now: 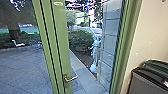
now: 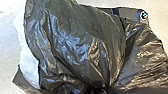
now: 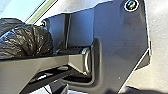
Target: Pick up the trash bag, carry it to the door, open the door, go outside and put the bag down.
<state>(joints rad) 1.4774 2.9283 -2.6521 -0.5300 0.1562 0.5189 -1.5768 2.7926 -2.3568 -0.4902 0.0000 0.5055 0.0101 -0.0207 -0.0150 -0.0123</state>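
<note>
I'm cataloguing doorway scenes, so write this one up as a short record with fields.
trash bag: black, crumpled, large in the left wrist view
door: glass in a green frame
lever handle: metal
beyond the glass: paving, hedge
right of the door: pale wall, dark container
bag's hold: cannot tell

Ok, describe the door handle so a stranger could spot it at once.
Find the green-framed glass door, then follow its thick green upright down. The handle is the metal lever jutting sideways, unlike the pale oval higher up.
</note>
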